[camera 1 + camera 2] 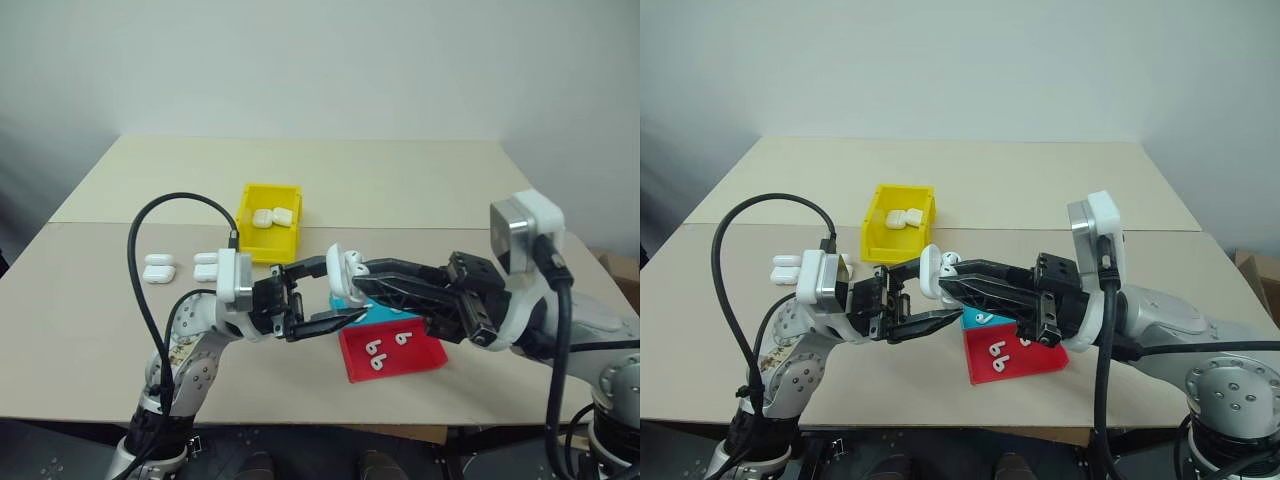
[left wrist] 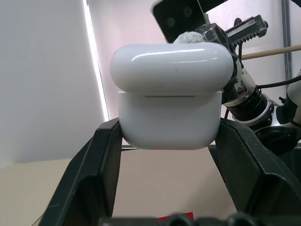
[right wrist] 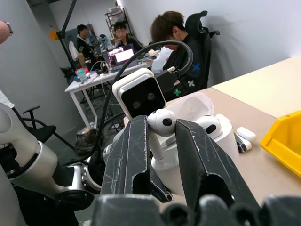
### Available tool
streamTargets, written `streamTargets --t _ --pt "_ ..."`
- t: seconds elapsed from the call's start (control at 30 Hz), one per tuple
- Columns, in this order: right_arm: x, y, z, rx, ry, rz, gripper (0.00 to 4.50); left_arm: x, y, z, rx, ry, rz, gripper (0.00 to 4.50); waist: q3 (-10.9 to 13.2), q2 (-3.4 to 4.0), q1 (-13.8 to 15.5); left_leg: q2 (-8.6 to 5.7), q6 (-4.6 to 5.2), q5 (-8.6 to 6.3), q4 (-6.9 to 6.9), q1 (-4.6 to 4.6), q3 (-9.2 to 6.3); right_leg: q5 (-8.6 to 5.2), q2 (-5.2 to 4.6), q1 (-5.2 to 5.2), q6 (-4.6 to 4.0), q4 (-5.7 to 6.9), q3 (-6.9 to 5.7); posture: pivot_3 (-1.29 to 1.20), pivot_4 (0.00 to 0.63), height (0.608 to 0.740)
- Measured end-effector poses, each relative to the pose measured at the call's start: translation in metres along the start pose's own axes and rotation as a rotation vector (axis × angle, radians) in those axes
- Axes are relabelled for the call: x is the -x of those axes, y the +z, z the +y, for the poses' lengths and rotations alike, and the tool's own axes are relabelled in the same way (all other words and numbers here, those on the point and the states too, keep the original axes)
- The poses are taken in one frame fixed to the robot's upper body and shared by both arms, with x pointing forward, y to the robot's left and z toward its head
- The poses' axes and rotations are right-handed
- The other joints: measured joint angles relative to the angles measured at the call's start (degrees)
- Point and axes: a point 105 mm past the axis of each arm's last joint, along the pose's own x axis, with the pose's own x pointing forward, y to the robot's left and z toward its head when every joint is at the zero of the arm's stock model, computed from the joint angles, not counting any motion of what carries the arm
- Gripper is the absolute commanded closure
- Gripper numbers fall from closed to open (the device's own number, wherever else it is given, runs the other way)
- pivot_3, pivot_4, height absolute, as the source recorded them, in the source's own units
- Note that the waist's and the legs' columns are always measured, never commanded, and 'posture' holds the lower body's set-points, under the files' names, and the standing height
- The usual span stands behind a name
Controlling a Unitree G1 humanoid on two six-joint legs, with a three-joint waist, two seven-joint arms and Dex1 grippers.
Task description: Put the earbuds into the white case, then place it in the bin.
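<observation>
1. The white case [image 2: 169,101] is held up in the air above the table [image 1: 420,180], in front of the yellow bin [image 1: 270,222] and well apart from it, over the near part of the tabletop.
2. Its hinged lid stands open; in the right wrist view one earbud [image 3: 209,126] already sits in a socket of the case.
3. The left gripper [image 1: 322,295] is clamped on the case's lower body, one black finger on each side of it.
4. A second earbud [image 3: 162,121] is pinched between the fingers [image 3: 134,155] of the right gripper [image 1: 952,276], its rounded head showing above the fingertips, right at the open mouth of the case; whether it touches the case I cannot tell.
5. The two grippers meet tip to tip, the left coming in from the robot's left and the right from its right.
6. Just below and beyond the held case, toward the robot's right of the bin, lies a shallow teal tray [image 1: 345,301], largely hidden by the fingers.
7. A shallow red tray [image 1: 395,355] lies just beside the teal one, nearer the table edge, with three loose earbuds [image 1: 378,352] lying in it.
8. Inside the bin lie two more white cases [image 1: 271,217], close together.
9. To the robot's left of the bin, two spare white cases [image 1: 160,268] lie side by side on the tabletop.
10. In the right wrist view, people [image 3: 176,42] sit at desks in the room behind.
</observation>
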Motion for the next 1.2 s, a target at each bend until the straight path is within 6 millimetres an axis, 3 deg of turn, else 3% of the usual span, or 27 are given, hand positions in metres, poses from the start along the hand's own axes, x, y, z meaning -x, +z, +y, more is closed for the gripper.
streamTargets --t 0.47,0.63,1.03,1.2 --pt "0.000 -0.002 -0.004 0.031 -0.020 -0.002 3.85 0.001 0.000 0.000 -0.019 0.000 0.000 1.77 0.0 0.00 0.1 0.00 0.00 0.00 0.00 0.00 0.00 0.00 0.00 0.00 0.00 -0.01 0.00 0.00 0.150 0.740" --pt "0.000 -0.004 0.000 0.082 -0.013 0.011 2.24 0.001 -0.001 0.000 -0.018 -0.002 0.004 1.77 0.0 0.00 0.2 0.00 0.00 0.00 0.00 0.00 0.00 0.00 0.00 0.00 0.00 -0.01 -0.01 0.00 0.150 0.740" --pt "0.008 -0.005 -0.007 0.143 -0.053 0.057 2.24 0.002 -0.003 0.001 -0.020 -0.005 0.007 1.77 0.0 -0.01 0.2 -0.01 0.00 0.00 0.01 0.00 0.00 0.00 -0.01 0.02 0.00 -0.02 -0.01 0.00 0.150 0.740" --pt "0.018 0.013 -0.016 0.240 -0.075 0.112 2.24 0.005 -0.010 0.006 -0.013 0.017 0.037 1.77 0.0 -0.01 0.2 -0.02 0.00 0.00 0.02 0.03 0.01 0.01 -0.01 0.03 0.00 -0.02 0.00 0.00 0.150 0.740"
